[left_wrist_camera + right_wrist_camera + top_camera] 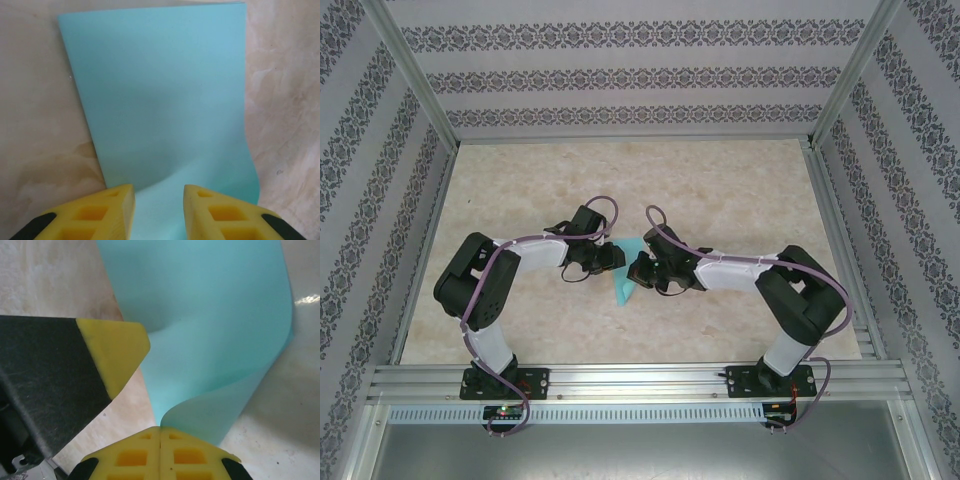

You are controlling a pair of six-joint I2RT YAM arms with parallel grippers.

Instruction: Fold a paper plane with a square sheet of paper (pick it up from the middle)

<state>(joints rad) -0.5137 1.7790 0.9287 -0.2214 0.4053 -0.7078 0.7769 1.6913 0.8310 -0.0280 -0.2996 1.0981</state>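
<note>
Seen from above, two black arms meet at the middle of the pale marbled bench [720, 190]. The left claw [612, 258] and right claw [642, 270] sit close on either side of a thin turquoise-blue sheet of paper [625, 288], part of which shows between and below them. At the left wrist, the left claw's [159, 195] yellow jaws stand spread above the sheet's [160, 100] near end, where the paper bulges softly off the bench [30, 125]. At the right wrist, the right claw [160, 432] is pressed together, pinching the sheet's [210, 315] upturned edge. One yellow fingertip [117, 347] of the left claw hangs just beside the curling paper.
</note>
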